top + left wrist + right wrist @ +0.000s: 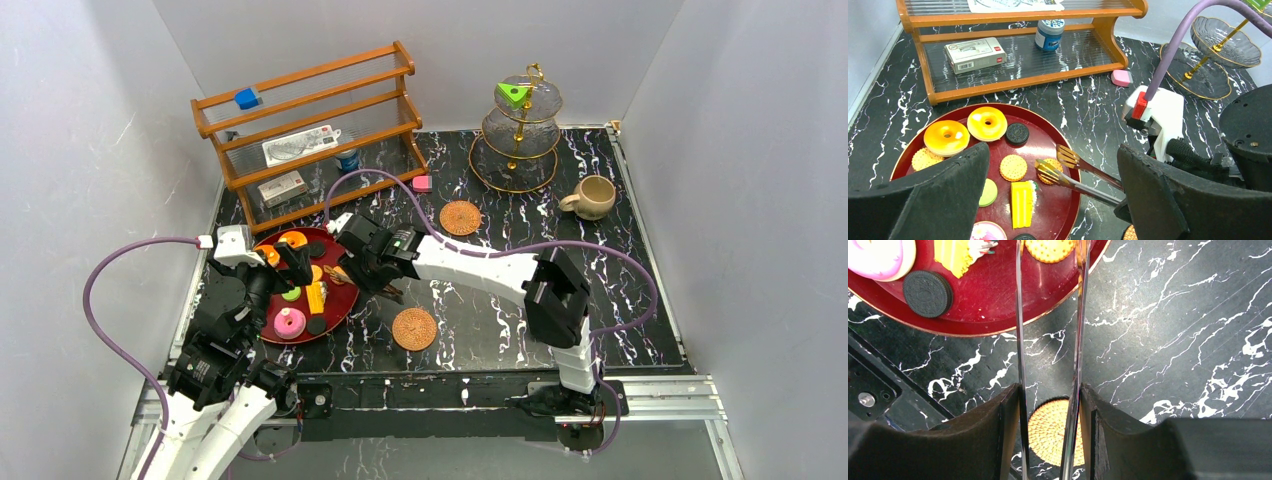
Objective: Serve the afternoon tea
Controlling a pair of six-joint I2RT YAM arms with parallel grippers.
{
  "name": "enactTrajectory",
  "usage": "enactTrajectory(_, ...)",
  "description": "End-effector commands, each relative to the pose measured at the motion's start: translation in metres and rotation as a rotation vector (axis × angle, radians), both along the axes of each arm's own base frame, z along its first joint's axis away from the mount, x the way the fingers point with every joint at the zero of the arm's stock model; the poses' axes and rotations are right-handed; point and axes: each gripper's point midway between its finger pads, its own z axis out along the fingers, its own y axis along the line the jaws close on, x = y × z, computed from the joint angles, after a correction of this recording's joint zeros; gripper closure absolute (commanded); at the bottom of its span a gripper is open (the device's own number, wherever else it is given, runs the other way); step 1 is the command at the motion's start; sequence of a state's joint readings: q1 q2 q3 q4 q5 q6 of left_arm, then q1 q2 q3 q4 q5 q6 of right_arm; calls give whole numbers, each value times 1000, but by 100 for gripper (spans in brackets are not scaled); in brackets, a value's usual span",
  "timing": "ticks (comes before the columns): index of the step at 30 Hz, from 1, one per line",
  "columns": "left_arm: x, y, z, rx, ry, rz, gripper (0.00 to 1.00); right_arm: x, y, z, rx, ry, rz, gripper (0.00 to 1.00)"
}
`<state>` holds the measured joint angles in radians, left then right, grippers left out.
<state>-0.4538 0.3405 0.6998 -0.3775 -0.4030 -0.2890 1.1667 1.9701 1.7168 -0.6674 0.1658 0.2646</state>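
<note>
Black marble surface (620,300): we see the red tray (1053,210) near left, where our right claw (1048,400) clamps tongs (1083,172) whose tips reach an orange cookie (1050,249); left claw (1050,155) wide above the tray, wooden rack (1013,82) beyond.

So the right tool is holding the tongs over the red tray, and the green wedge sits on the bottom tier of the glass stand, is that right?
Not quite: the green wedge sits on the top tier of the glass stand, as the top external view shows. The right tool does hold the tongs over the red tray.
</note>
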Motion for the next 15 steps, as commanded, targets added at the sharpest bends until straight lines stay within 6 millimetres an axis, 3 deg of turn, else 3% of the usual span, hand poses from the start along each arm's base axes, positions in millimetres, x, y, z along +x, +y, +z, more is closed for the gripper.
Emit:
enactTrajectory(1,0,2,1,-2,-4,14,5,1,3,36,51,-55,1,46)
enactTrajectory(15,0,3,2,-6,-6,16,5,-3,10,22,-4,-70,28,45)
